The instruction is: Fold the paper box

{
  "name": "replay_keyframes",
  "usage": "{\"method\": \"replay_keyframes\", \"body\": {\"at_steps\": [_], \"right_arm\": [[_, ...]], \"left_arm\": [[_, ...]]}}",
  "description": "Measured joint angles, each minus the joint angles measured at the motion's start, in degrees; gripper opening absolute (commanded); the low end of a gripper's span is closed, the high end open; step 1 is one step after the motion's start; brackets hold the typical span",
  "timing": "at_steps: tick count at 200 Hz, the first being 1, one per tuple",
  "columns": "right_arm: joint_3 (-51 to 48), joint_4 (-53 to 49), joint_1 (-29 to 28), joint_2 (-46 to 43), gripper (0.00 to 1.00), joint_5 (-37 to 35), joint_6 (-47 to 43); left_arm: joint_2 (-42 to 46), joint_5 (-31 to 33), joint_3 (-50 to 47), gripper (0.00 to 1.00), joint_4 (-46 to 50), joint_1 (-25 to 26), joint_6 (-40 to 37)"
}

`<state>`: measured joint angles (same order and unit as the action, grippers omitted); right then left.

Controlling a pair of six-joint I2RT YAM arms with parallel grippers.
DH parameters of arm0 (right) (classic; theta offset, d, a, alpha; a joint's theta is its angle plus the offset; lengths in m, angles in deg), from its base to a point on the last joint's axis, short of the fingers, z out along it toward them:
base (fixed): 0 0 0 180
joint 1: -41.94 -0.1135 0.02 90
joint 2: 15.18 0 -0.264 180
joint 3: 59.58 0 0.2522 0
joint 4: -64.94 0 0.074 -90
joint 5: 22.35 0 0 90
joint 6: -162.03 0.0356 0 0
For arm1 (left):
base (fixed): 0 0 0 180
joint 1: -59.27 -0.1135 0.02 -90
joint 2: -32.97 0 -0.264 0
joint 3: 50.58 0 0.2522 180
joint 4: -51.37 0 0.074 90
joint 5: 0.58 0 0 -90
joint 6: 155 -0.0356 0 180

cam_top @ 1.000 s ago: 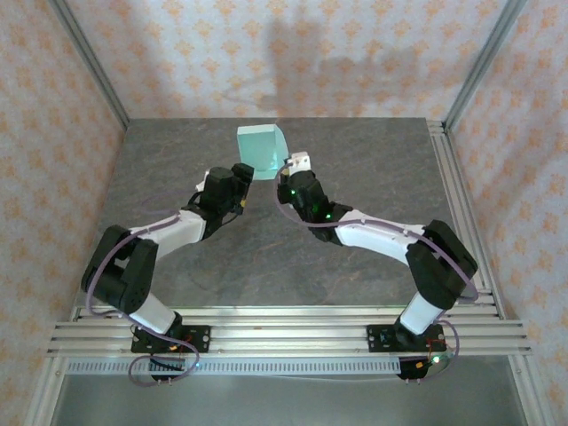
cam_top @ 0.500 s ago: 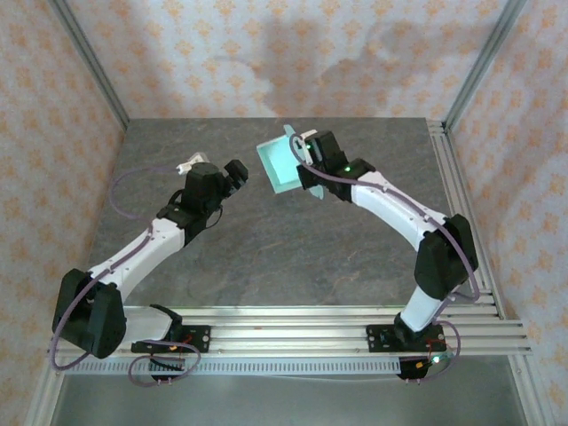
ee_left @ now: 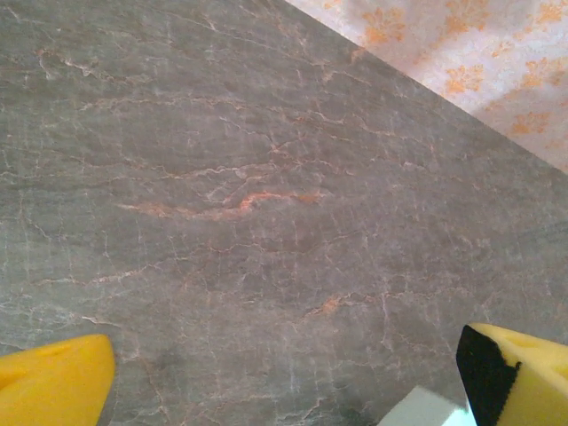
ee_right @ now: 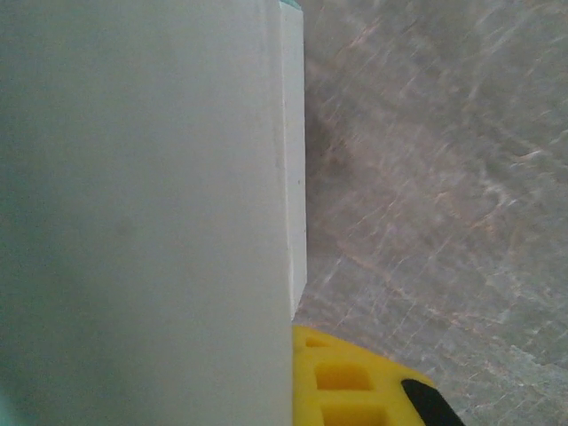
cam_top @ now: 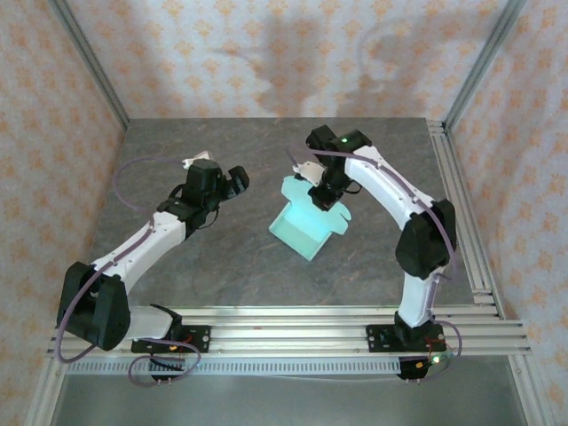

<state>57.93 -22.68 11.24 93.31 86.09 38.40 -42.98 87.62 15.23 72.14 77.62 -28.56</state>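
Note:
The paper box, pale mint-green card with rounded flaps, slants down onto the middle of the grey table. My right gripper is shut on its upper end. In the right wrist view the box's pale card covers the left half, pressed against one yellow finger; the other finger is hidden behind the card. My left gripper hovers well to the left of the box, apart from it. Seen from the left wrist, that gripper is open, with yellow fingertips wide apart over bare stone.
Patterned walls with metal corner posts close in the back and sides. Aluminium rails carry the arm bases along the near edge, and more rails run down the right side. A pale corner shows by the left gripper's right finger.
The left gripper rose a little, apart from the box. The right arm carried the box from the back of the table toward the middle and lowered it.

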Motion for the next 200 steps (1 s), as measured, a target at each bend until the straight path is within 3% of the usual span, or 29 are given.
{"method": "replay_keyframes", "body": {"at_steps": [15,44,102,124,157,200], "right_arm": [[2.3,-2.6,0.6,2.2,0.10,0.7,-2.2],[7.3,-5.9,1.1,5.7,0.46,1.2,-5.0],[8.7,-3.8,1.7,6.5,0.76,0.8,-5.0],[3.8,2.5,2.1,2.6,0.82,-1.1,-2.0],[-9.2,14.0,3.3,-10.4,0.82,-2.3,3.0],[-24.7,25.8,12.9,-25.1,0.82,8.6,3.3]], "left_arm": [[0.0,-0.8,0.0,1.00,0.1,0.0,-0.6],[-0.1,-1.5,0.0,1.00,0.1,0.0,-1.5],[-3.0,-5.4,0.0,1.00,-1.1,0.0,-3.6],[-4.2,-8.0,0.0,1.00,-3.0,0.0,-5.7],[-4.5,-11.3,0.0,1.00,-5.2,0.0,-12.9],[-4.2,-16.5,1.5,1.00,-3.1,0.0,-29.3]]}}
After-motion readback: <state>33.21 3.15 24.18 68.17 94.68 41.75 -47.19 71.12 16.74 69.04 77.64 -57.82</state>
